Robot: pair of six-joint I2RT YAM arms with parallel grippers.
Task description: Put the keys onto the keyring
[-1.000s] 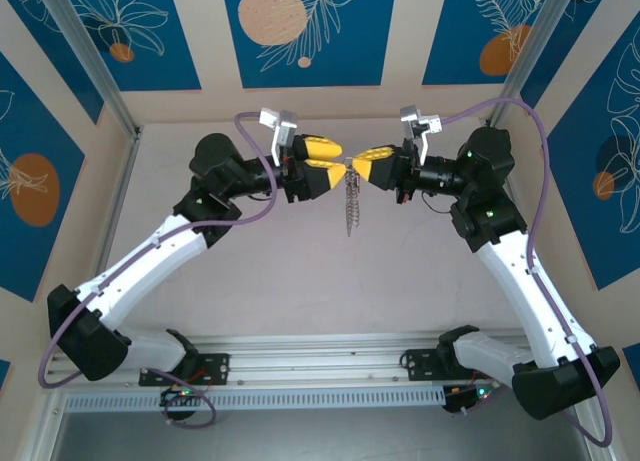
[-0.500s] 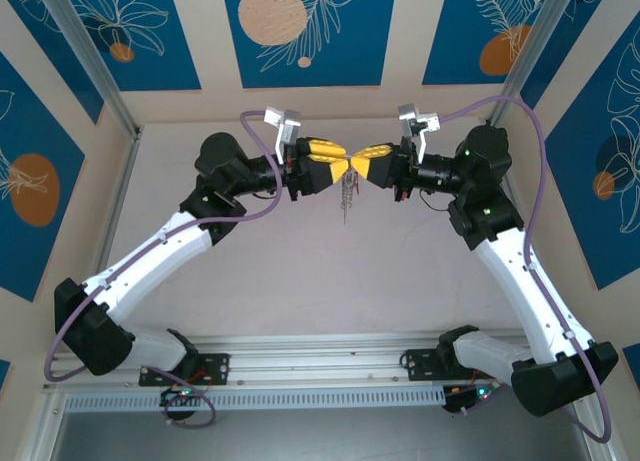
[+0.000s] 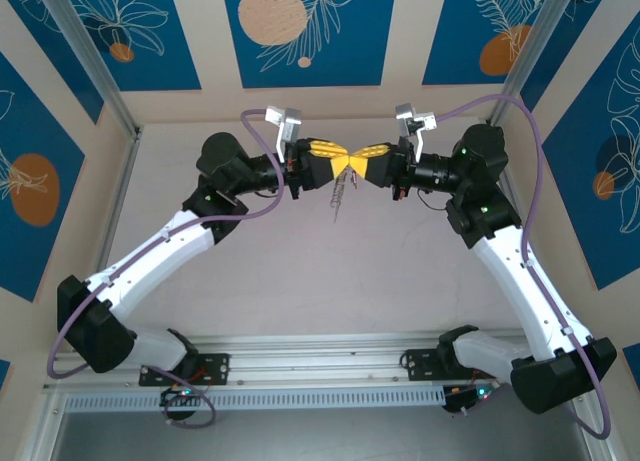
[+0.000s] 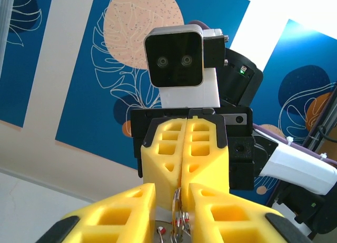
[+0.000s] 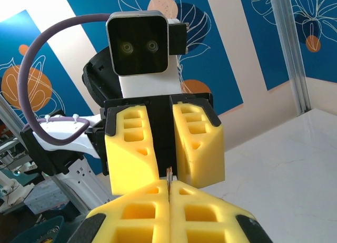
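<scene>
- right gripper (image 3: 360, 166): fingers pressed together on the thin edge of the keyring (image 4: 177, 203), well above the bench (image 3: 300, 281).
- left gripper (image 3: 340, 164): tip to tip with the right gripper; fingers a narrow gap apart around the keyring loop; whether it grips anything cannot be told.
- chain (image 3: 340, 195): hangs below the meeting tips.

Yellow fingers (image 3: 322, 161), silvery keyring (image 3: 340, 192), blue leaf-print walls (image 3: 300, 56) (orange discs)

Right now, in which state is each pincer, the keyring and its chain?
keyring: held in the air.
chain: hanging free below it, slanted.
right pincer: shut on the keyring.
left pincer: fingers a little apart around the keyring; grip unclear.
</scene>
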